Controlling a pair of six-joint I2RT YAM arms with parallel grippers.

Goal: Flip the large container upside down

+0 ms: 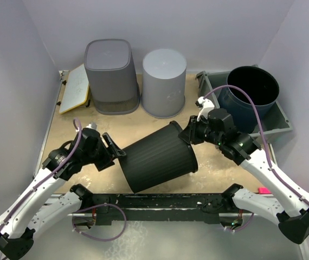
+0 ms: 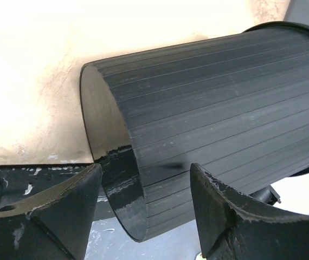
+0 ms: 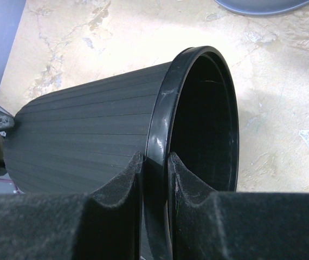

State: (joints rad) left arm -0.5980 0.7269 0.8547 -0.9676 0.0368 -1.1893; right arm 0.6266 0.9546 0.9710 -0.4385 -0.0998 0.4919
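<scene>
Right pincer [image 3: 154, 161] clamps the rim of the black container [image 1: 155, 157] lying sideways mid-frame, while left pincer [image 2: 145, 170] gapes around its base edge.

Upside down at the back: light grey bin [image 1: 164, 81]. Just left of it, dark grey bin [image 1: 111, 76], likewise inverted; further left, yellow-edged board [image 1: 74, 89]. To its right, grey tray [image 1: 282, 120] holding open dark blue bucket [image 1: 250, 95].

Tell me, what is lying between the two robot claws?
The large black container, tipped on its side, spans the gap between left gripper and right gripper; the top view shows it.
</scene>
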